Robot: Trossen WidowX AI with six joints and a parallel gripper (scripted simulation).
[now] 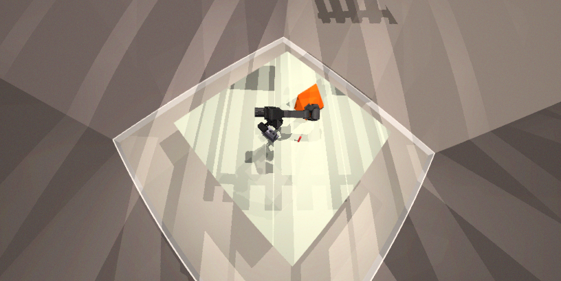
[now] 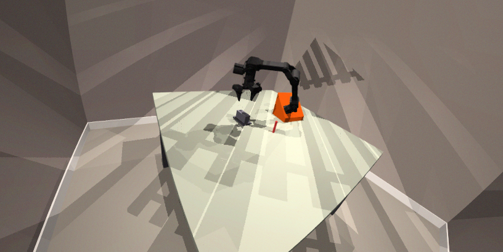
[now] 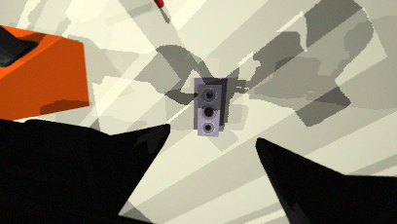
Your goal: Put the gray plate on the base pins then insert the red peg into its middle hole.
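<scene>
The gray plate [image 3: 211,106] [image 2: 242,116] [image 1: 270,134] lies flat on the dark base, with the two pins showing in its outer holes and the middle hole dark and empty. My gripper [image 3: 211,134] [image 2: 246,94] hangs well above the plate, open and empty. The red peg [image 2: 274,127] [image 1: 298,139] [image 3: 159,3] stands on the table to the right of the plate, near the orange block; only its tip shows at the top edge of the wrist view.
An orange block [image 2: 286,107] [image 1: 309,98] [image 3: 39,78] carries the arm's foot, to the right of the plate. The pale table [image 2: 267,186] [image 1: 282,208] sits inside a low glass-walled enclosure [image 2: 116,121] [image 1: 196,86].
</scene>
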